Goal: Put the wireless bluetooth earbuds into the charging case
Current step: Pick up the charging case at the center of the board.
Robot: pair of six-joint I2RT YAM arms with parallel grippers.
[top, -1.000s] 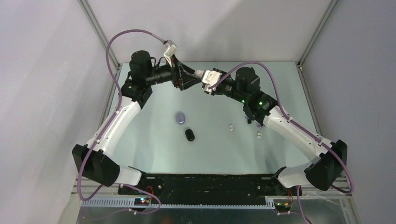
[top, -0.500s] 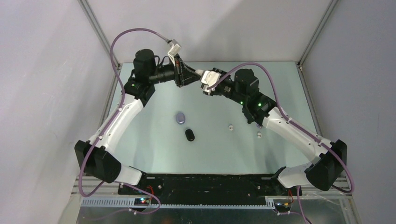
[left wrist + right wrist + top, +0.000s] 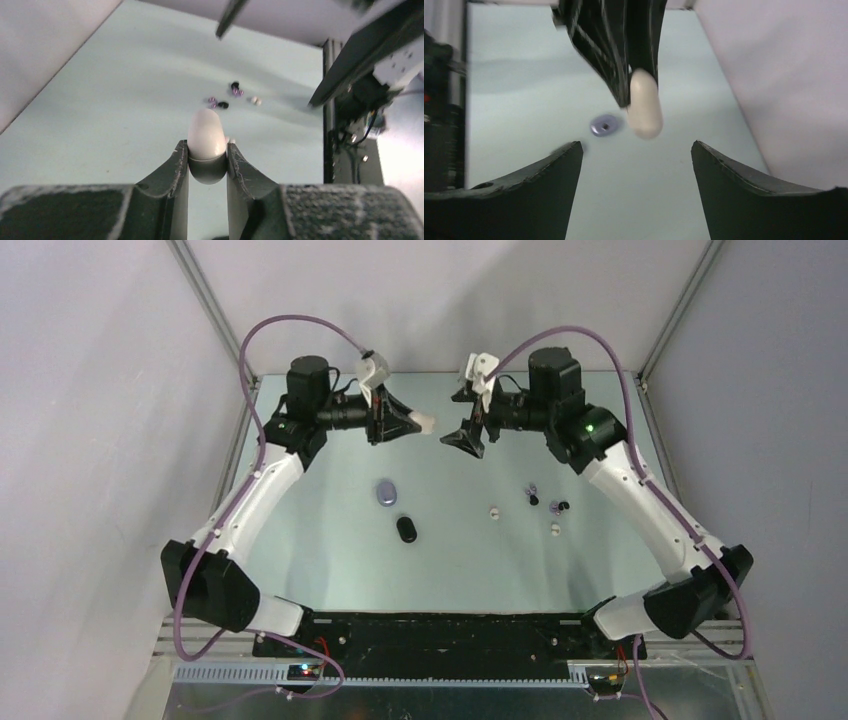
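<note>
Closest to the arm bases, a black case (image 3: 406, 529) lies on the table (image 3: 330, 540), on the near side of the left gripper (image 3: 207, 156). The earbuds (image 3: 535, 500) are scattered loose on the table, near-side of the right gripper (image 3: 636, 149). Two are white and two black, and the purple ones are too small to count surely. Just beyond the black case sits a lavender case (image 3: 386, 492), blurred in the right wrist view. Farthest out, the left gripper is clamped on one end of a white case (image 3: 206, 134), which pokes toward the right gripper. The right gripper's fingers stand wide apart and hold nothing, and the white case hangs just ahead of them, not touching. Whether any case is open cannot be told.
</note>
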